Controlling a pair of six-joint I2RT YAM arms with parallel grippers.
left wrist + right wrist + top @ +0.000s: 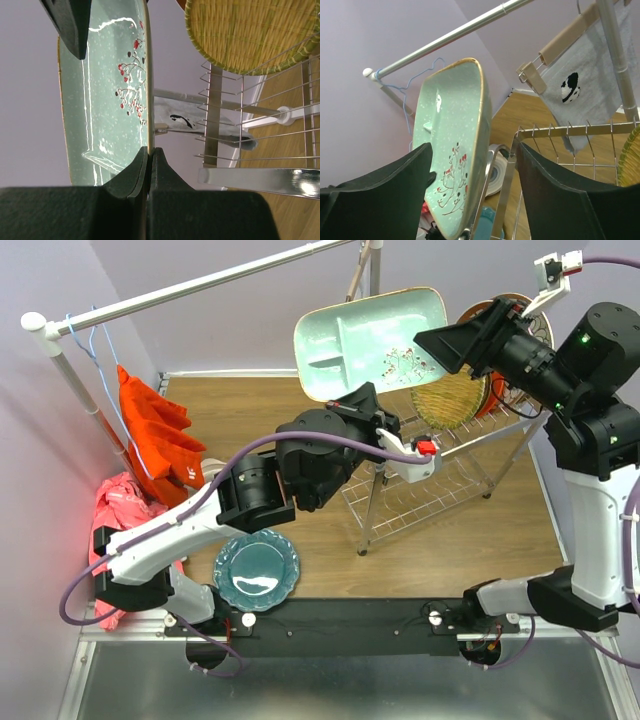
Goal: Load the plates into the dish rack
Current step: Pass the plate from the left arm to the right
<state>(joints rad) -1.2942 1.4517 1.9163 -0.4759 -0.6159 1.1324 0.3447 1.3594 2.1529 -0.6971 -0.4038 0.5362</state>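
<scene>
Left wrist: left hand (148, 151) pinches mint berry plate (102, 100); right hand (472, 147) spread wide.

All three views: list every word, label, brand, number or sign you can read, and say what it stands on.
No readable text anywhere.
The pale green divided plate carries only a red-berry sprig.
The grey cloth carries only a black-and-white motif, not letters.

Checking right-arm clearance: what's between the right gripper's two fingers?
The pale green plate, gold rim edge-on, with a corner post of the dish rack just behind it. The right wrist view shows this. The left gripper grips the plate's edge.
</scene>
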